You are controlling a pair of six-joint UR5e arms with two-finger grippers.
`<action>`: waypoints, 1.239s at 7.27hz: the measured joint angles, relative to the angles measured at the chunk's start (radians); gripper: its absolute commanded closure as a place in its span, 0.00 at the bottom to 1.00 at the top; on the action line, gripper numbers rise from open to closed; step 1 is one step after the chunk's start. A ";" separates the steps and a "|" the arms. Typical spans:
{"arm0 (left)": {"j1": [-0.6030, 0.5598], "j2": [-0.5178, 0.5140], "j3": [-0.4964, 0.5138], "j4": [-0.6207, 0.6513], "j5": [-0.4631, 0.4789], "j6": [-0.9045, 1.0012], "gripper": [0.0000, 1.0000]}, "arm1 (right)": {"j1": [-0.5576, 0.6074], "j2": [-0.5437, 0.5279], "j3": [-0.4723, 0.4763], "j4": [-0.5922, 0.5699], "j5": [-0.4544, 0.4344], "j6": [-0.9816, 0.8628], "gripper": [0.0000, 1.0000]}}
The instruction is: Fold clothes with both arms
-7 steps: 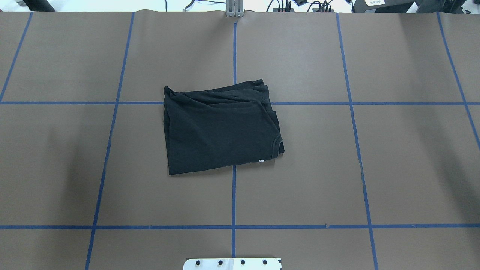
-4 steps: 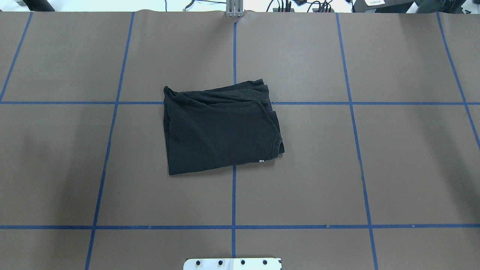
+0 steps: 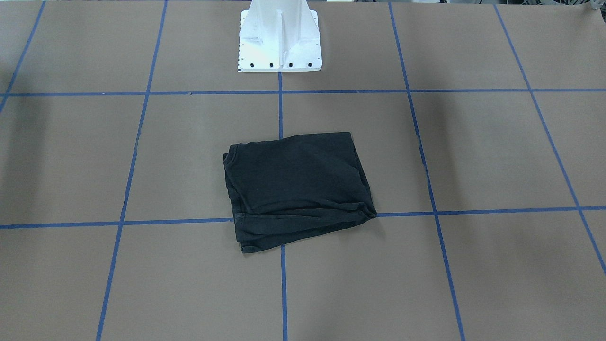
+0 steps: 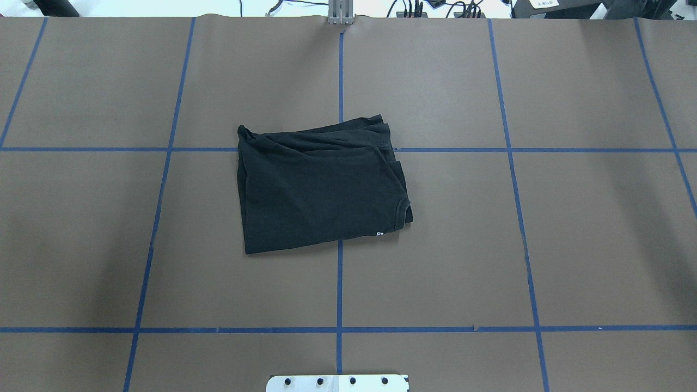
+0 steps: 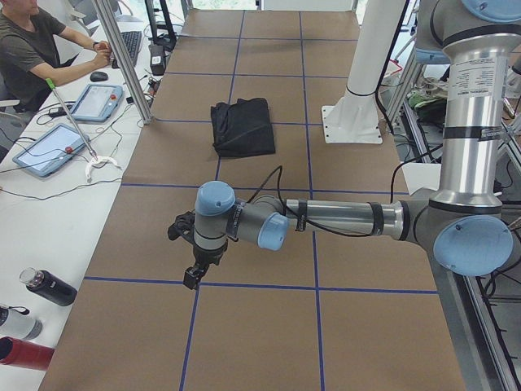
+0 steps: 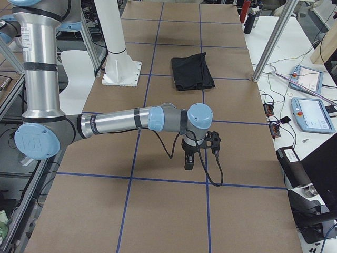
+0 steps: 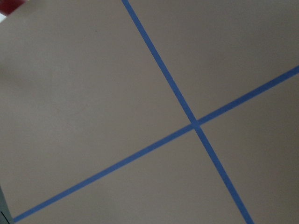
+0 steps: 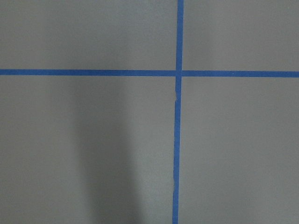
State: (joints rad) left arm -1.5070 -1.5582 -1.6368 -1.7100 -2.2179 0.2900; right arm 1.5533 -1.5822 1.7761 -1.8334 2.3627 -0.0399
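T-shirt lay folded into a compact, roughly rectangular black bundle near the middle of the worktop, across the central blue tape line and in front of the white base pedestal. The collar showed at one corner, a sliver of white print peeked from the near edge, and the layered hems on the far side were slightly staggered. Folding therefore appeared essentially complete, with at most a tidying of that uneven far edge left. Neither tool touched the garment: the left tool and the right tool hung pointing down over bare grid crossings, well apart from the shirt and toward opposite ends of the worktop. Both were wide open. A brown sheet with a blue tape grid covered the worktop. A white side bench carried tablets and bottles, and a seated person was at it.
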 measured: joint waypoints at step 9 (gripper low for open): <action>-0.053 0.008 -0.034 0.132 -0.062 0.004 0.00 | 0.009 -0.066 -0.039 0.057 0.017 -0.133 0.00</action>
State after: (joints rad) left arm -1.5601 -1.5504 -1.6707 -1.5782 -2.2802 0.2943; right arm 1.5622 -1.6480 1.7374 -1.7761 2.3798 -0.1727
